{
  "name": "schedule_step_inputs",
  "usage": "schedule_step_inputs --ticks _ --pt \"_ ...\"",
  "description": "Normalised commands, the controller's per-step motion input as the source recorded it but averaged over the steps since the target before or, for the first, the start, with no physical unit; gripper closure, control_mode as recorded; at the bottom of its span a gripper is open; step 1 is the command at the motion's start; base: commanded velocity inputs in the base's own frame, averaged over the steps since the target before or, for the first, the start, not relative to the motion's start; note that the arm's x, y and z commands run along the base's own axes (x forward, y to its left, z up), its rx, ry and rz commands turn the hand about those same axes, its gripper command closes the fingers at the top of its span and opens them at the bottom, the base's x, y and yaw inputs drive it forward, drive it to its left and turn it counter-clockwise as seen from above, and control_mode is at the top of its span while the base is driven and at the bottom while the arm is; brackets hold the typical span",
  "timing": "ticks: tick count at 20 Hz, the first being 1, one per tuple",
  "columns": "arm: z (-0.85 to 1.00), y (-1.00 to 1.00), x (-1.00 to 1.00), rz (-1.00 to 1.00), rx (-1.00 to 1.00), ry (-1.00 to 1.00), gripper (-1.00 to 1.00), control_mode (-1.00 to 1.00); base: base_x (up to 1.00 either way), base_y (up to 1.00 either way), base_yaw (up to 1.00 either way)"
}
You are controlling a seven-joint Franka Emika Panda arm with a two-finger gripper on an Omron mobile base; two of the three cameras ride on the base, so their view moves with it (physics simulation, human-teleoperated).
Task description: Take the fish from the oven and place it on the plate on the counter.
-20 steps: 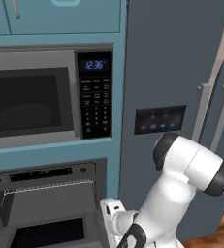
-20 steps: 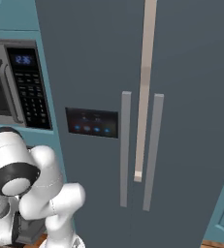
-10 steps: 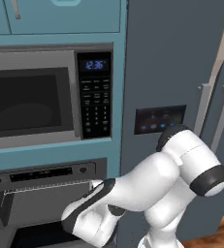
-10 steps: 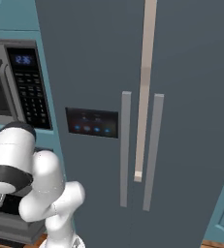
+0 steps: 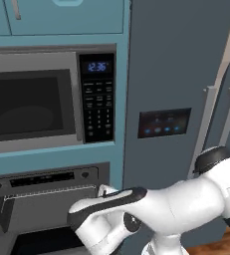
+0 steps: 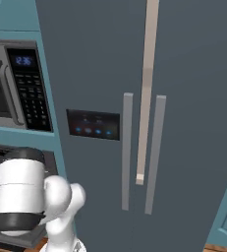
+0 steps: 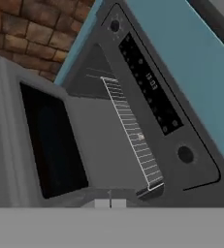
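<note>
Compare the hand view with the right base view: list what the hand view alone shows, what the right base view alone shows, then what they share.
Hand view alone: the wire rack inside the open oven, a tiny pale thing on it, probably the fish, the dropped oven door, brick-pattern wall.
Right base view alone: the fridge, the microwave, the arm's white links.
Shared: teal cabinetry and the oven.
</note>
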Motion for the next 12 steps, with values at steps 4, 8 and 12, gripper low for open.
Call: schedule_step_inputs --ticks 4,8,12 --pt "-0.05 0.44 -0.8 -0.59 0.35 -0.3 1.0 -1.0 0.0 0.0 0.0" --pt "-0.09 0.71 -0.35 -0.59 0.44 -0.24 1.0 -1.0 0.0 0.0 0.0" --pt "-0.13 0.89 -0.36 -0.43 0.52 -0.21 1.0 -1.0 0.0 0.0 0.0"
